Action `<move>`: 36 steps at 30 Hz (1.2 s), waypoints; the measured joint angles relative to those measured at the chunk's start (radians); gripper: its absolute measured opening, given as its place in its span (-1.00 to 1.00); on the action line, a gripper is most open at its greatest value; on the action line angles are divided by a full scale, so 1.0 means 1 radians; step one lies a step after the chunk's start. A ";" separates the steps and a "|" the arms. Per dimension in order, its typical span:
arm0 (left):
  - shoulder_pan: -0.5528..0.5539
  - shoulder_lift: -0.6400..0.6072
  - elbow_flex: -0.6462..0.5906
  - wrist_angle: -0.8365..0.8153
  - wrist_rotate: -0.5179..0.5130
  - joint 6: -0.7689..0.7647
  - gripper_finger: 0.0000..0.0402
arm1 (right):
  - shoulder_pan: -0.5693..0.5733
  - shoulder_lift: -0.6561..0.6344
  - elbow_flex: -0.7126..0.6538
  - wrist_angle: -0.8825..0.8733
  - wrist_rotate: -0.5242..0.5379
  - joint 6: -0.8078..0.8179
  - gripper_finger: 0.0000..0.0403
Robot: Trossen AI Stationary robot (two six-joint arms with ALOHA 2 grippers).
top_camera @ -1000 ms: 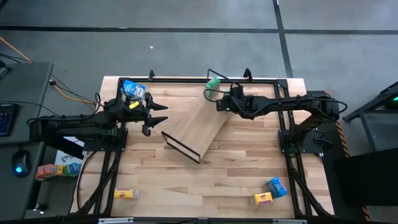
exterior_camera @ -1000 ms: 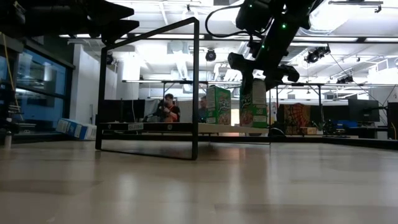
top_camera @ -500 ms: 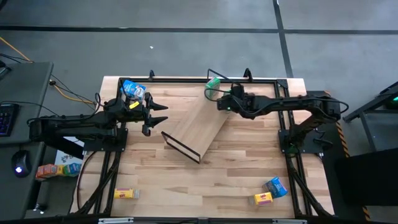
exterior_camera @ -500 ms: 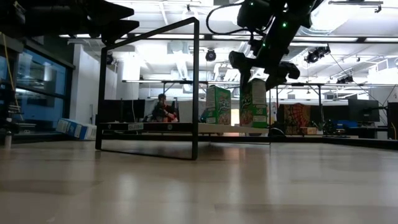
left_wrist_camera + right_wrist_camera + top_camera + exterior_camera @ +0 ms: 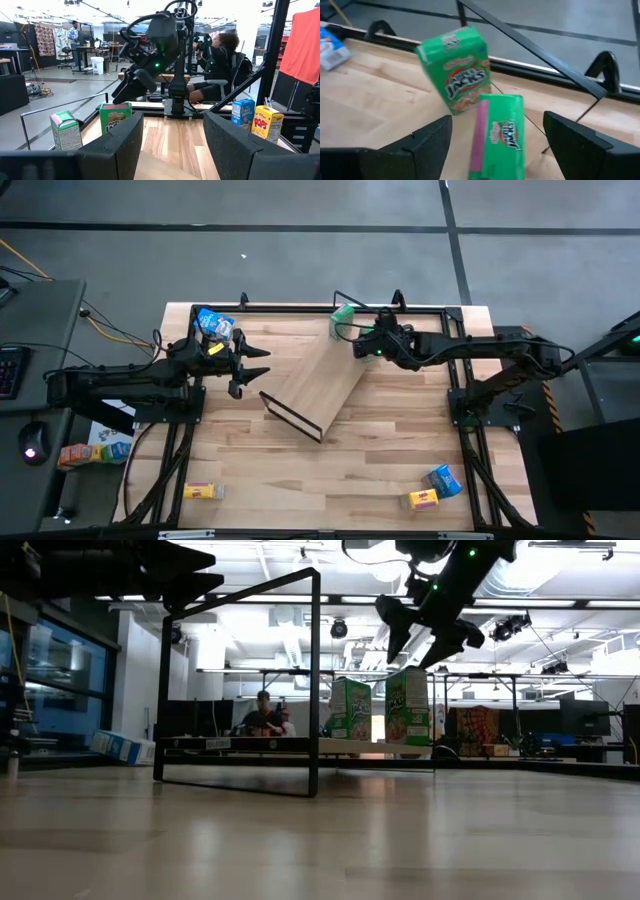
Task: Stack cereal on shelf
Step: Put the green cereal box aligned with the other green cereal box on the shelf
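The shelf (image 5: 318,378) lies slantwise on the table, with a black wire frame at each end. Two green cereal boxes (image 5: 350,708) (image 5: 408,705) stand upright on its far end, side by side. My right gripper (image 5: 418,632) hangs open just above the right-hand one (image 5: 500,132) and touches neither. My left gripper (image 5: 258,366) waits open and empty at the table's left, level, pointing at the shelf. Other cereal lies on the tabletop: a blue box (image 5: 213,322) at the far left, a yellow one (image 5: 203,491) at the near left, and a blue (image 5: 443,479) and a yellow (image 5: 424,499) at the near right.
A black tube frame (image 5: 300,308) runs round the table's edges. The shelf's near wire end (image 5: 240,680) stands tall in the low view. Bare planks lie between the shelf and the near edge. A person sits in the room beyond the table (image 5: 220,60).
My right gripper has opened, let go of the right-hand green box and risen clear of its top, rolling a little. The box stays upright on the shelf beside the other green one.
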 joint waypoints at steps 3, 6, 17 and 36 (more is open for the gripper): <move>0.000 0.000 0.000 0.000 0.000 0.000 -0.02 | 0.015 -0.012 0.000 0.001 0.002 -0.021 0.50; 0.000 0.000 0.000 -0.002 0.000 0.000 -0.02 | 0.030 -0.033 0.000 0.005 0.002 -0.026 0.50; 0.000 0.000 0.000 -0.003 0.000 0.000 -0.02 | 0.039 -0.087 0.000 -0.012 -0.056 -0.104 0.50; 0.000 0.000 0.000 -0.003 0.000 0.000 -0.02 | 0.039 -0.220 0.000 -0.029 -0.088 -0.336 0.50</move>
